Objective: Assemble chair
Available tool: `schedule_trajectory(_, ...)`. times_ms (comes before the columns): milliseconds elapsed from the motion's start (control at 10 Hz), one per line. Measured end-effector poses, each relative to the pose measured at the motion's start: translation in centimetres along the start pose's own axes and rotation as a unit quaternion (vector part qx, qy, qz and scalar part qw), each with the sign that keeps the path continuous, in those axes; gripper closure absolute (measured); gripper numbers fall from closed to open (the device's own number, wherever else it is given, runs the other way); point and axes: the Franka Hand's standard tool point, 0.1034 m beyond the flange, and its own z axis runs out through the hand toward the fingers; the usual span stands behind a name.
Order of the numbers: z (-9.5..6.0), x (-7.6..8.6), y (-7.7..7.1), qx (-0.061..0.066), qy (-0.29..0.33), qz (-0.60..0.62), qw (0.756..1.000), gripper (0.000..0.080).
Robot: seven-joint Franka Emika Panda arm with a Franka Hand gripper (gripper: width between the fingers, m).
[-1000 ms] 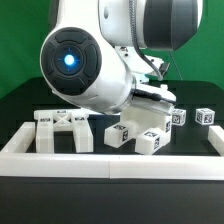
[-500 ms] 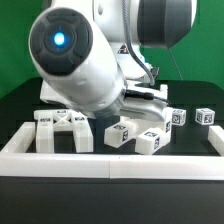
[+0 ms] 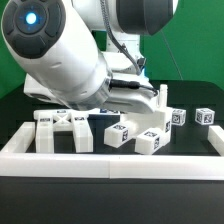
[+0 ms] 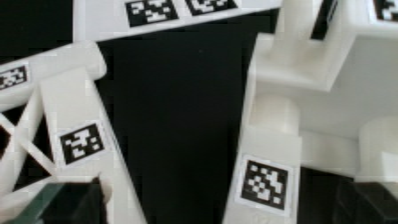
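The chair lies as loose white tagged parts on the black table. In the exterior view a cross-braced frame (image 3: 62, 131) sits on the left, two tagged blocks (image 3: 122, 133) (image 3: 150, 142) in the middle, an upright post (image 3: 165, 104) behind them and two small cubes (image 3: 178, 117) (image 3: 206, 116) on the right. My arm hangs over the frame and its bulk hides my fingers there. In the wrist view my gripper (image 4: 210, 206) is open, its dim fingertips (image 4: 61, 205) at the picture's edge. The frame (image 4: 54, 110) and a tagged leg piece (image 4: 267, 185) lie below, neither one gripped.
A long low white border wall (image 3: 110, 161) runs along the front and up both sides (image 3: 216, 140) of the work area. The arm's large white links (image 3: 60, 55) fill the upper part of the exterior view on its left. A green backdrop stands behind.
The arm's big joint has swung up and toward the exterior view's left, uncovering more of the parts behind it. The parts on the table have not shifted.
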Motion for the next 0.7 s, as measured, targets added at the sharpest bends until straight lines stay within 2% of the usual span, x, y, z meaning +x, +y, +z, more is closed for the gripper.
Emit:
schedule_trajectory(200, -0.1, 0.2, 0.1, 0.001, 0.004, 0.001, 1.000, 0.0150)
schedule_trajectory(400, -0.9, 1.3, 0.6, -0.005, 0.059, -0.055, 0.997, 0.0150)
schedule_trajectory(500, -0.9, 1.3, 0.9, -0.002, 0.073, -0.061, 0.995, 0.0150)
schedule_trajectory(600, -2.3, 2.6, 0.8, -0.008, 0.144, -0.085, 0.986, 0.0150)
schedule_trajectory(700, -2.9, 2.2, 0.7, -0.010, 0.209, -0.104, 0.972, 0.0150)
